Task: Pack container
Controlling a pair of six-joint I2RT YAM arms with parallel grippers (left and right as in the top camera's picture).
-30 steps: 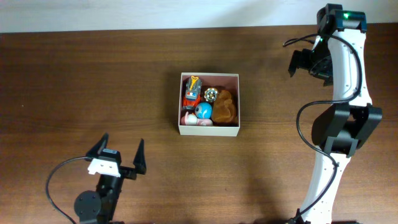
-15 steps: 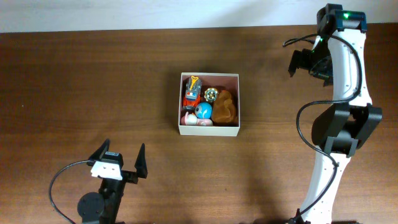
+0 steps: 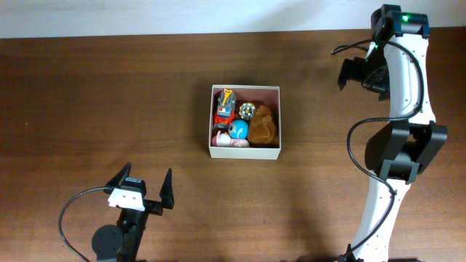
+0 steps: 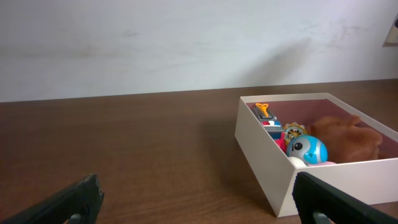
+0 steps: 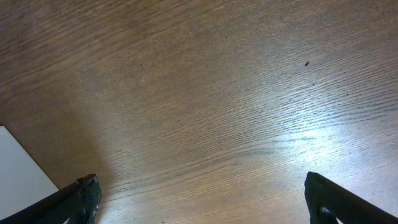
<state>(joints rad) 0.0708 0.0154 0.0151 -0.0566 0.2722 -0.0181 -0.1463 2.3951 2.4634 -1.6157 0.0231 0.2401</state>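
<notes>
Ahead and to the right of your left gripper (image 3: 145, 176), spread and empty, sits the container (image 3: 245, 152) with toys (image 3: 240, 131) inside. Your right gripper (image 3: 353, 73), also spread and empty, hangs well apart from it. Park both arms without nudging its walls.

The dark brown wooden bench (image 3: 109, 94) filled almost the whole overhead view, its grain running from 9 o'clock to 3 o'clock. A pale, off-white wall (image 3: 182, 14) ran in a narrow strip along its 12 o'clock edge. In the right wrist view a soft patch of glare (image 5: 292, 134) lay on the wood toward 4 o'clock, with a small dark speck (image 5: 306, 63) toward 2 o'clock.
</notes>
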